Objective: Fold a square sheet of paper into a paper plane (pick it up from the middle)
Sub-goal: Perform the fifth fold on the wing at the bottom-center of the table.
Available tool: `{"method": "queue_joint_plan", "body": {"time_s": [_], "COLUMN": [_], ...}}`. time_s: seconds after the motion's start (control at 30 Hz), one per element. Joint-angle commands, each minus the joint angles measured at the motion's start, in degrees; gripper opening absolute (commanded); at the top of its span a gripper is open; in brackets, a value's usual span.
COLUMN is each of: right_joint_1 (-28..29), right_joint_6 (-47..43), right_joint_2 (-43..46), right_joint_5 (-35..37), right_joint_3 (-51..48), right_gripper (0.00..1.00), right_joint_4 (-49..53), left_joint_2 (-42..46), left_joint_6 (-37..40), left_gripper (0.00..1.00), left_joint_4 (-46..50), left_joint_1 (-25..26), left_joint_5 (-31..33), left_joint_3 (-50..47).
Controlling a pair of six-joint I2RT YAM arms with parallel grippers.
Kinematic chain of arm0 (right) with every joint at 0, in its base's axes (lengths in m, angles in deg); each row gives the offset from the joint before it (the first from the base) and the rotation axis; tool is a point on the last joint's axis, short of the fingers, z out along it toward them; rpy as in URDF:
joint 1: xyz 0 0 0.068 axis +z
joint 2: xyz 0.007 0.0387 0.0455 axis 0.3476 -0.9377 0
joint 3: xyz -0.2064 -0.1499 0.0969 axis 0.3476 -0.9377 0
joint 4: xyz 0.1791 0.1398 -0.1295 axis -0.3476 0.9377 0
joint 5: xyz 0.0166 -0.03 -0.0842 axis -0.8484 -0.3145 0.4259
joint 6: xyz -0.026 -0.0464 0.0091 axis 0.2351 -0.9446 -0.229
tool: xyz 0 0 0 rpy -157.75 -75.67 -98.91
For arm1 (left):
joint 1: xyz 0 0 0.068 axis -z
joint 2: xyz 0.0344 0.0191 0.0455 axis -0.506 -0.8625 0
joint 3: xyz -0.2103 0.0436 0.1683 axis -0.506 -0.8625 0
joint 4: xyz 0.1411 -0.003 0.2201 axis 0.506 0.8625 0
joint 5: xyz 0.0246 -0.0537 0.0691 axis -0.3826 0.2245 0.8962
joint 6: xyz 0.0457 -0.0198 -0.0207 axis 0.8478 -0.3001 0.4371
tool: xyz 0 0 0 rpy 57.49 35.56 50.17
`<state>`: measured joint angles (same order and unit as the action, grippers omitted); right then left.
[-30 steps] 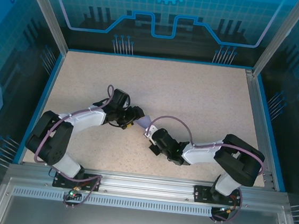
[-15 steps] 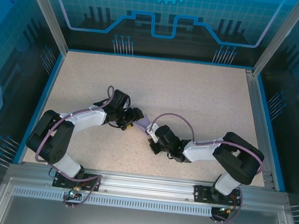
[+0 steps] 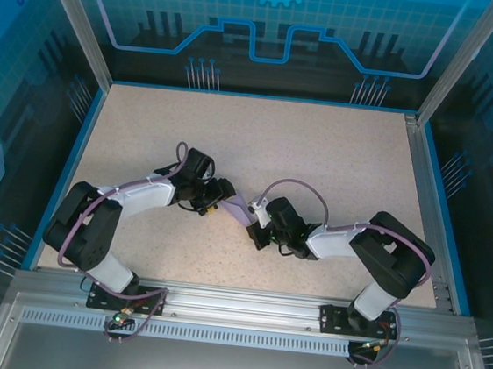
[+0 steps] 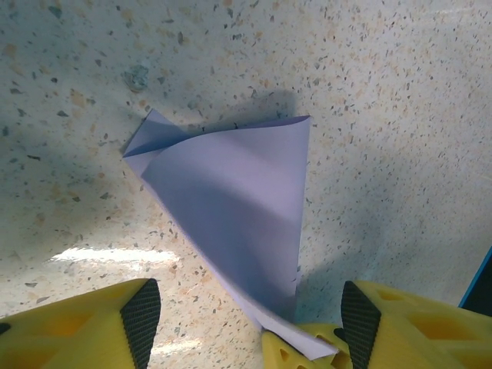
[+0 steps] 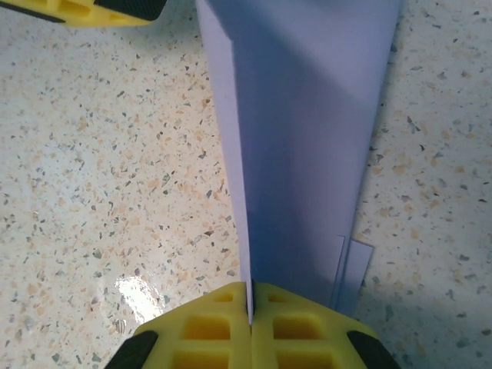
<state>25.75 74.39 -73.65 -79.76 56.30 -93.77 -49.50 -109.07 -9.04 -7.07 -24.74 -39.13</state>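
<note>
— The right claw is clenched tight on one end of the thin pale-purple sheet of paper, its jaws pressed together with the edge pinched between them.

— And the left claw?

— Released. Its yellow fingers stand wide apart on either side of the sheet's narrow end, and I can't see them touching it. From above, both claws meet near the middle of the speckled beige tabletop, with the sheet between them. I cannot tell whether its far end rests on the table or hangs just over it.

— How far along, would you say?

— Partway, I'd judge. It is no flat square now. It is doubled over into a tapering wedge, with layers showing along one side and a small flap turned at the far corner. But it is no paper plane yet: there is no slim point and no wings off a centre crease. Those folds look left to do.
</note>
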Motion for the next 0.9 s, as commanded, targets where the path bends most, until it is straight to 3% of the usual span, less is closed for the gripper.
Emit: {"method": "queue_joint_plan", "body": {"time_s": [0.0, 0.43, 0.87], "right_joint_1": [-2.71, -8.55, -9.69], "right_joint_6": [4.41, 11.2, 17.74], "right_joint_2": [-1.13, -5.55, -10.48], "right_joint_5": [-9.86, -25.18, -28.26], "right_joint_3": [-0.1, 5.62, 6.64], "right_gripper": [0.05, 0.06, 0.07], "right_joint_4": [-0.94, 4.27, 3.56], "left_joint_2": [2.41, 4.75, 5.69], "left_joint_6": [0.11, 0.48, 0.49], "left_gripper": [0.67, 0.63, 0.53], "left_joint_4": [0.96, 0.58, -2.02], "left_joint_1": [-0.66, -0.78, -0.8], "left_joint_5": [1.32, 2.26, 0.36], "left_joint_3": [-1.14, -2.78, -5.26]}}
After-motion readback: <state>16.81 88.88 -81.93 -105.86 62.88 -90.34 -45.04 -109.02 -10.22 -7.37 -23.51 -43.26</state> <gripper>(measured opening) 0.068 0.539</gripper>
